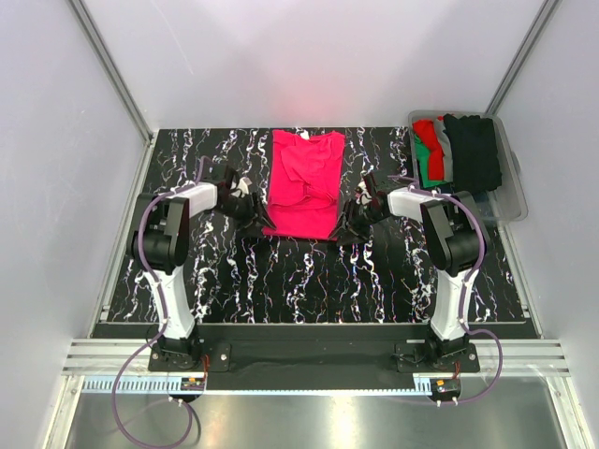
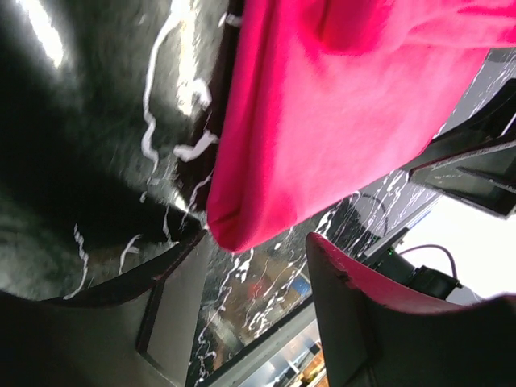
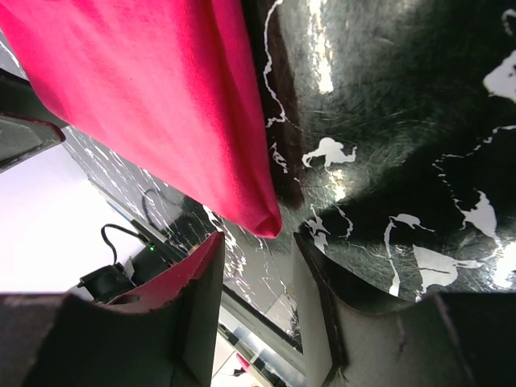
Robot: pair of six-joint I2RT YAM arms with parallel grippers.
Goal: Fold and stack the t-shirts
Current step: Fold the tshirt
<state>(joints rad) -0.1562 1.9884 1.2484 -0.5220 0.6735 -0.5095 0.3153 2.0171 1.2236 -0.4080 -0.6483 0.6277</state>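
A bright pinkish-red t-shirt (image 1: 304, 182) lies on the black marbled table (image 1: 281, 281), its sides folded in to a narrow strip, neck at the far end. My left gripper (image 1: 251, 211) sits at the shirt's near left corner (image 2: 234, 230), jaws open, the corner just beyond the fingertips and nothing between them. My right gripper (image 1: 348, 223) sits at the near right corner (image 3: 270, 224), also open and empty. More t-shirts, red (image 1: 427, 134), green (image 1: 432, 161), grey and black (image 1: 473, 150), lie piled in a clear bin at the back right.
The clear plastic bin (image 1: 513, 187) stands on the table's right rear edge. White walls close in the table on three sides. The arms' bases (image 1: 182, 351) are bolted at the near edge.
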